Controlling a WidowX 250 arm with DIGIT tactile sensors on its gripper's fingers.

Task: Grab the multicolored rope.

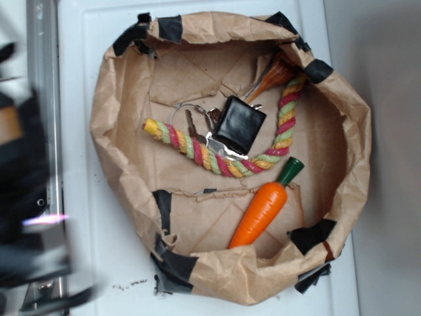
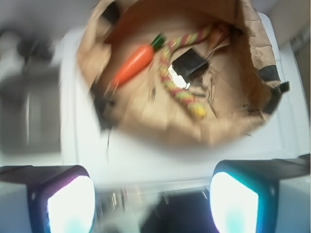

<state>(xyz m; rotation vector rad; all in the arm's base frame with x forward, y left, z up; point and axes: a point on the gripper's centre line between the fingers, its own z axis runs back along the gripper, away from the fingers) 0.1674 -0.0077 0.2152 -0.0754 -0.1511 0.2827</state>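
Rope: the multicolored rope [image 1: 227, 161] is laid in a curve on the floor of the brown paper basket [image 1: 118, 99], running from the left-middle toward the upper right wall.
Things on the rope: a black wallet-like pouch [image 1: 240, 124] with keys [image 1: 194, 128] is rested across its middle.
Carrot: the orange toy carrot [image 1: 260, 212] is placed just below the rope's bend, green top near the rope.
Gripper: the gripper [image 2: 153, 204] is seen in the wrist view at the bottom edge, its two fingers [image 2: 68, 204] held wide apart with nothing between them.
Rope relative to gripper: the rope [image 2: 182, 92] is located well apart from the fingers, ahead of them inside the basket [image 2: 257, 53]; no contact is made.
Surface: the basket is stood on a white table [image 1: 79, 197].
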